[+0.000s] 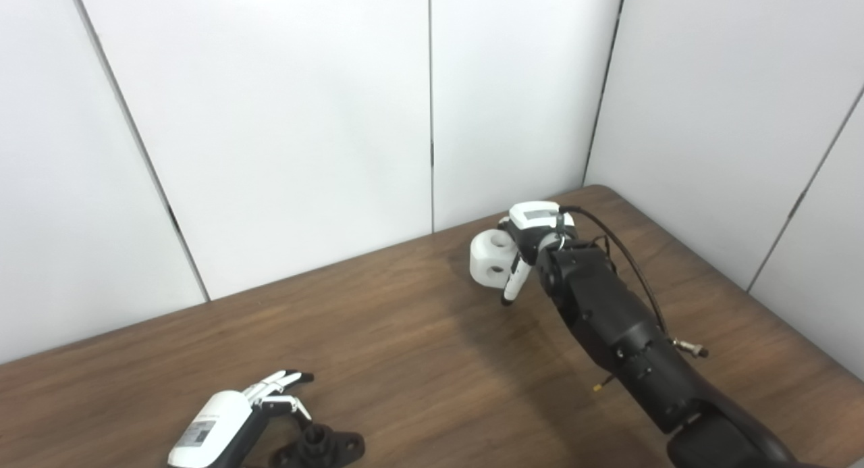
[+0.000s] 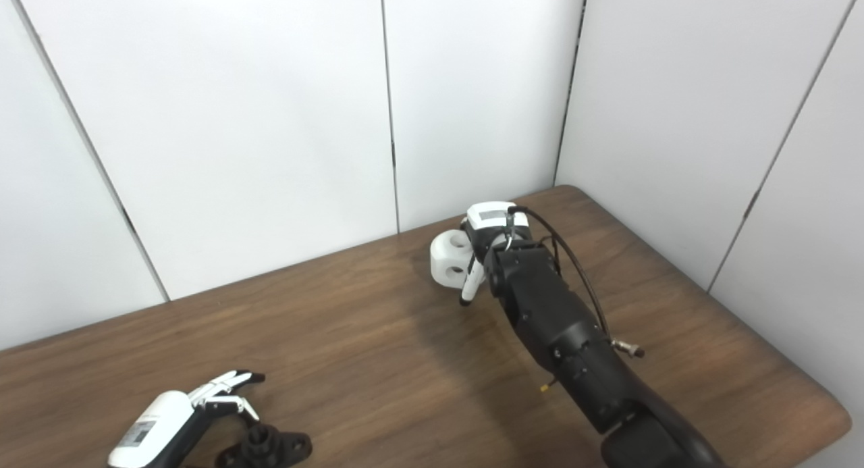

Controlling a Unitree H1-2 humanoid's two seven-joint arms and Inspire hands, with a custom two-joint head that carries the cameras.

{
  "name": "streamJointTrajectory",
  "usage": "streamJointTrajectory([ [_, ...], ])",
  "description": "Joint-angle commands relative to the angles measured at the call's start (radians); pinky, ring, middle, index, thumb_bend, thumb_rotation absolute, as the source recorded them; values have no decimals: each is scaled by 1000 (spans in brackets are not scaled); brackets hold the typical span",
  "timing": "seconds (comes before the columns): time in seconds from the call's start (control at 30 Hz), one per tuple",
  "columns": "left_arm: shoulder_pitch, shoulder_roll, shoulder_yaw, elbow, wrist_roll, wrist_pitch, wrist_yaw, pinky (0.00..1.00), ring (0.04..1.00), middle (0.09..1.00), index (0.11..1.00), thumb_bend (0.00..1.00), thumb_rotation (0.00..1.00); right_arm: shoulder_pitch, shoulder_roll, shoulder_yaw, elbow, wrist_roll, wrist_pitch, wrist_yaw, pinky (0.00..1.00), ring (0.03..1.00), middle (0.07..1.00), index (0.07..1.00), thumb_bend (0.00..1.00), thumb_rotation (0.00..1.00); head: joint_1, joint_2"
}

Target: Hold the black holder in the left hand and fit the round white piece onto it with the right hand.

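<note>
Brown wood-grain table [image 1: 378, 333] fills the lower part of both views, with plain white wall panels [image 1: 290, 117] standing behind it and along its right side. Near the bottom left edge of the table is the black plastic holder [image 1: 319, 448], a flat base with a short round post rising from its middle. The left hand [image 1: 266, 404] is just beside it, its white and black fingers [image 1: 287, 379] spread apart and reaching past the holder's far side; it grips the holder. Well apart, toward the far right part of the table, the right hand [image 1: 530, 242] on its black forearm is closed around the round white piece [image 1: 491, 257], a chunky plastic part with dark holes in its face. One white finger points down beside the piece.
</note>
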Motion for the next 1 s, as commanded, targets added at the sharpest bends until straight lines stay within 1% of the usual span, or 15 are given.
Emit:
streamJointTrajectory([
  [0.0, 66, 25, -41, 44, 43, 20, -94, 824, 916, 883, 488, 523, 51, -53, -25, -8, -5, 6, 5, -52, 990, 1000, 1000, 877, 930, 262, 0, 1],
  [0.1, 69, 26, -40, 39, 46, 17, -89, 805, 910, 878, 487, 523, 52, -55, -18, -2, 12, 18, 5, -84, 973, 988, 996, 863, 909, 267, 2, 5],
  [0.23, 76, 29, -34, 22, 32, 22, -102, 810, 914, 879, 487, 523, 52, -52, -16, 14, 20, 31, 4, -114, 959, 972, 980, 828, 863, 267, 6, 14],
  [0.27, 77, 30, -33, 17, 33, 25, -104, 809, 913, 878, 487, 523, 52, -53, -16, 20, 26, 37, 4, -126, 955, 963, 965, 780, 839, 273, 6, 14],
  [0.4, 78, 34, -33, 9, 37, 26, -111, 801, 910, 875, 487, 523, 52, -47, -11, 27, 37, 74, 1, -194, 948, 930, 903, 658, 803, 255, 6, 19],
  [0.43, 79, 33, -32, 10, 36, 23, -109, 796, 908, 873, 487, 523, 52, -45, -9, 28, 38, 81, 2, -211, 951, 917, 876, 597, 734, 233, 6, 19],
  [0.47, 79, 32, -31, 11, 38, 20, -105, 784, 903, 869, 487, 523, 52, -44, -6, 29, 41, 88, 3, -227, 964, 900, 841, 522, 588, 179, 6, 19],
  [0.5, 80, 32, -30, 10, 38, 19, -103, 783, 902, 869, 487, 523, 52, -43, -5, 30, 42, 93, 3, -241, 966, 898, 836, 515, 574, 174, 10, 23],
  [0.57, 82, 30, -26, 11, 36, 11, -94, 769, 893, 862, 487, 523, 52, -40, -2, 29, 46, 106, 4, -266, 969, 875, 799, 492, 532, 155, 12, 25],
  [0.6, 84, 31, -25, 4, 36, 19, -100, 763, 889, 859, 486, 523, 51, -36, -3, 31, 46, 113, 2, -281, 969, 867, 788, 487, 523, 150, 16, 28],
  [0.7, 85, 33, -25, -10, 38, 40, -117, 775, 897, 869, 487, 523, 51, -27, -9, 42, 49, 126, 0, -310, 965, 866, 779, 483, 519, 144, 17, 30],
  [0.77, 85, 31, -22, -9, 31, 37, -117, 783, 899, 872, 487, 523, 50, -24, -14, 52, 54, 128, 0, -324, 960, 855, 772, 483, 520, 143, 17, 30],
  [0.87, 85, 30, -20, -13, 29, 37, -120, 781, 897, 870, 487, 523, 50, -21, -22, 64, 50, 132, 0, -331, 955, 846, 768, 483, 520, 144, 27, 41],
  [0.97, 87, 28, -20, -17, 28, 41, -125, 779, 896, 872, 487, 522, 50, -14, -24, 64, 39, 152, -3, -340, 941, 837, 758, 483, 520, 144, 41, 44],
])
